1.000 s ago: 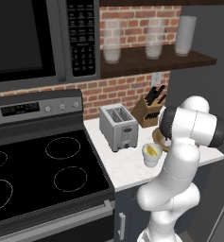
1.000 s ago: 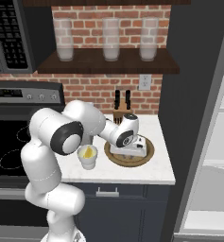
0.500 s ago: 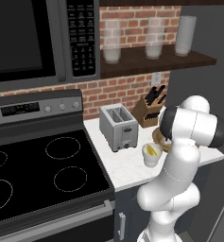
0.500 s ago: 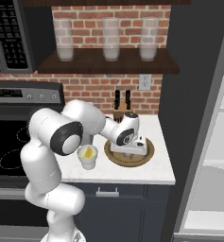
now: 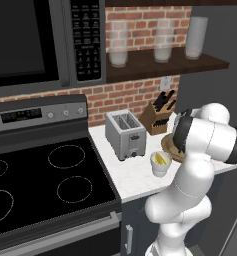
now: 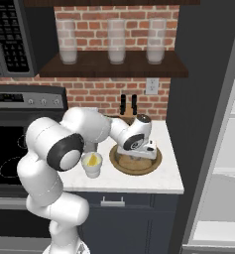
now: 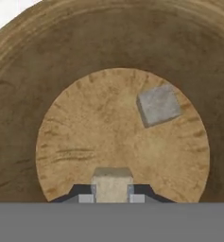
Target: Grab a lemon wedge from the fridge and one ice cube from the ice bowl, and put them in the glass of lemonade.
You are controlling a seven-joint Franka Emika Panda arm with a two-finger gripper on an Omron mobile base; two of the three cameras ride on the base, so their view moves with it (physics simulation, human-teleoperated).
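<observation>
A silver two-slot toaster [image 5: 125,134] stands on the white counter [image 6: 139,182] near its left edge, beside the black stove [image 5: 45,185]. A wooden knife block [image 5: 157,116] sits at the back edge against the brick wall [image 6: 114,92]. Above — three frosted glasses [image 6: 115,41] line a dark shelf [image 6: 114,69], with a microwave [image 5: 40,42] over the stove.

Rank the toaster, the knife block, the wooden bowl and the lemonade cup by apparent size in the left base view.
1. toaster
2. knife block
3. lemonade cup
The wooden bowl is mostly hidden behind the arm, so I cannot rank it.
</observation>
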